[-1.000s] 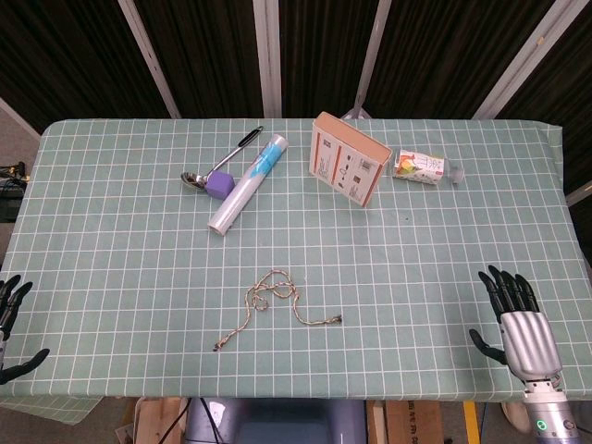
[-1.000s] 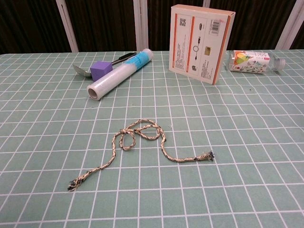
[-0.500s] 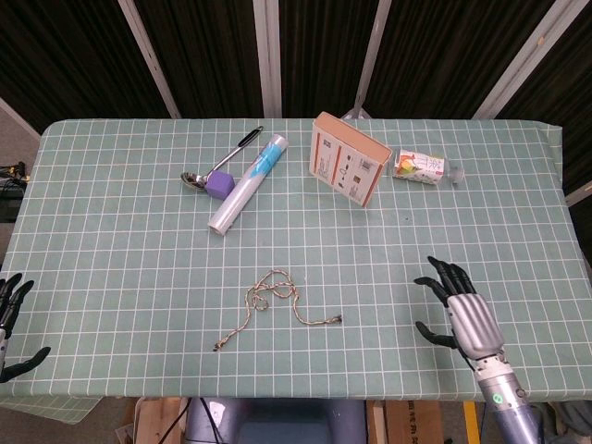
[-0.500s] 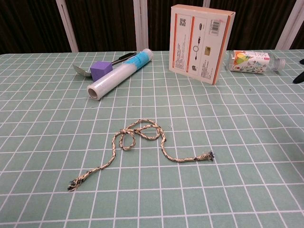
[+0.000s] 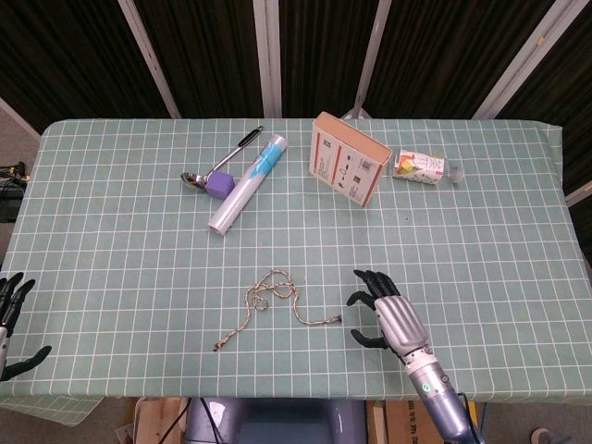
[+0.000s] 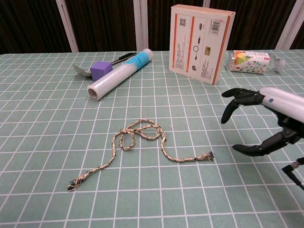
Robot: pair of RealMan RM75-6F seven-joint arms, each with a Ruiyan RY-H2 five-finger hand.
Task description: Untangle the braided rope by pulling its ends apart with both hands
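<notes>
A: Far half of the tabletop (image 5: 111, 231), green checked cloth. What sits left of centre?

B: Metal spoon (image 5: 194, 179), black handle angled toward the far edge. Purple cube (image 5: 219, 183) touching it. Clear film roll (image 5: 246, 184) with blue label lying diagonal just beside the cube.

A: Right of centre?

B: White and orange box (image 5: 346, 169), standing upright. Small bottle (image 5: 427, 167) with printed label on its side nearby, cap pointing to the right edge.

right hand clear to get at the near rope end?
Probably yes. The right hand hovers open just beside the frayed rope end, with only bare tablecloth between them. The box and bottle sit far back, out of the way.
</notes>
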